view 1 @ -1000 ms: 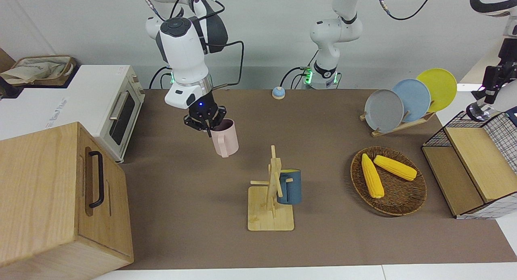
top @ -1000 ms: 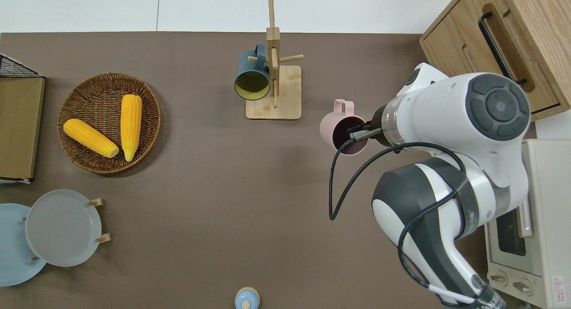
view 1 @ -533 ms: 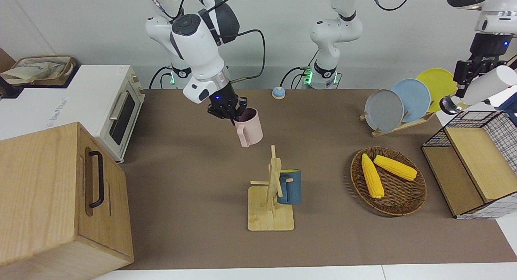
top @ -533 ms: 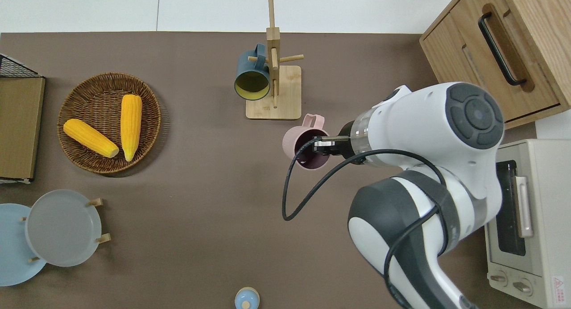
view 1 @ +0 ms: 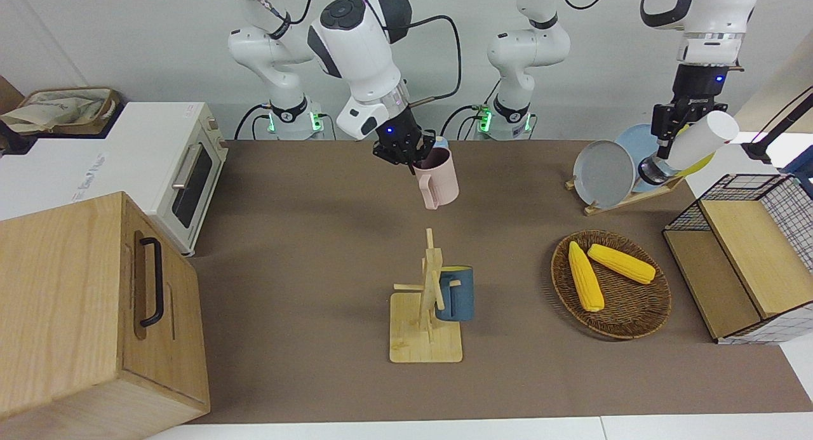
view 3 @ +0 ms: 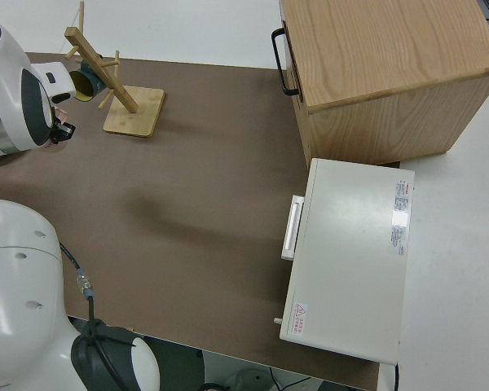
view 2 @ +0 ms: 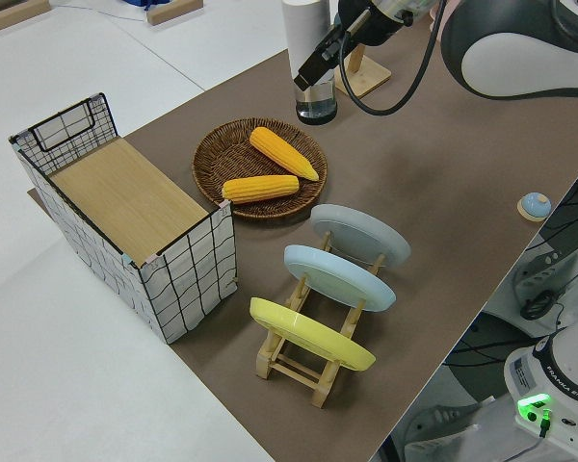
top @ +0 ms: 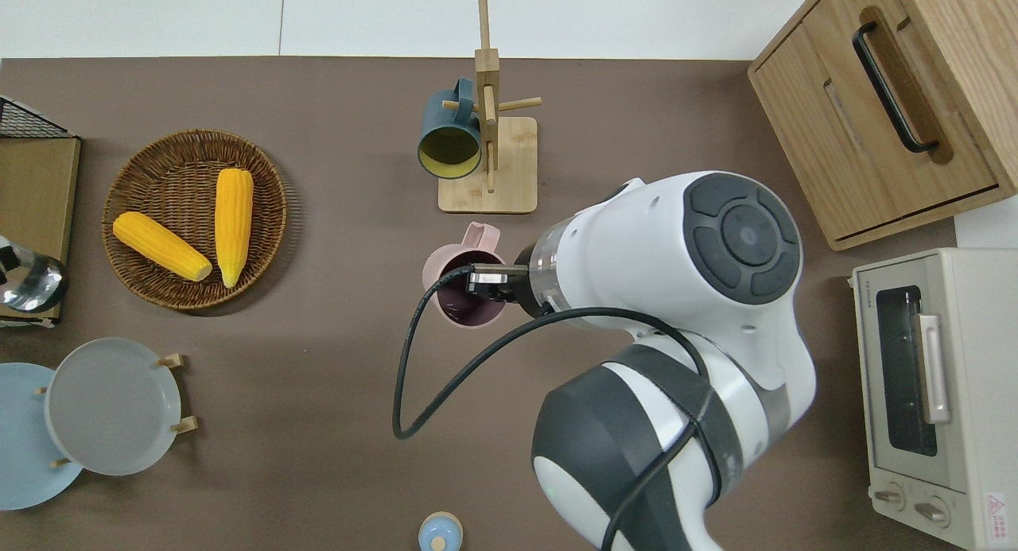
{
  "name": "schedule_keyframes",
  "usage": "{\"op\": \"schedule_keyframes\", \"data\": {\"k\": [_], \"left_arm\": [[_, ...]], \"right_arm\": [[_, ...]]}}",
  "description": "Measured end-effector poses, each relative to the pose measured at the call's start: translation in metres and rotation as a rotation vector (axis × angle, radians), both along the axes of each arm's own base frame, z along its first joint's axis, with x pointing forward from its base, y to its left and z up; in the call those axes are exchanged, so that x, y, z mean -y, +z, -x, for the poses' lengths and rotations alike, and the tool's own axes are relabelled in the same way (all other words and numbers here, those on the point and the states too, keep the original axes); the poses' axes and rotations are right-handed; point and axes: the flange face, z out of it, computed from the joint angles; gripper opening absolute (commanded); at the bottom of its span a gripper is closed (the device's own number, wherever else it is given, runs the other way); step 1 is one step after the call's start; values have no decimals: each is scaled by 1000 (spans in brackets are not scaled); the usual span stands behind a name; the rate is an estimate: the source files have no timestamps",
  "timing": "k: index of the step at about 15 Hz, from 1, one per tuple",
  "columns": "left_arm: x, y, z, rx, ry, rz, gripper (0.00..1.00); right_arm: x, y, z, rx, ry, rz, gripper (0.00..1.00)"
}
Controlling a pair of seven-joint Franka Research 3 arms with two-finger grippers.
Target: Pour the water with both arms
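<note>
While the right pincer (view 1: pixel 411 157) is clamped on the rim of the upright pink mug (view 1: pixel 437 180), the mug hangs over the brown surface (top: pixel 318 360) near the mug rack (top: pixel 487 149). The left pincer (view 1: pixel 667 132) grips a tilted white bottle (view 1: pixel 689 145) above the plate rack (view 1: pixel 625 195).

1. A robotics lab staged as a kitchen: two large white jointed robot arms (view 1: pixel 356 46) (view 1: pixel 705 21) are bolted at twelve o'clock of a brown-covered desk (view 1: pixel 305 287).
2. Kitchen props: white toaster oven (view 1: pixel 184 167), wooden plate rack (view 1: pixel 629 199), wicker basket (view 1: pixel 635 316) of corn.
3. Bare white walls, exposed cables.
</note>
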Motion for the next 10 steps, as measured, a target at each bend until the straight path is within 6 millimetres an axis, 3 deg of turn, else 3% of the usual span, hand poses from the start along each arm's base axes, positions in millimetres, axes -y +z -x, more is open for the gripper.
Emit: {"op": "schedule_keyframes", "data": {"k": [5,10], "left_arm": [[17,-28,33,18,-7,-2,0],[21,-49,60,11,-5,1,0]], "right_arm": [[-26,-21,-13,-62,-36,-30,0],[-69,-53,-17,-130,-71,-31,0]]}}
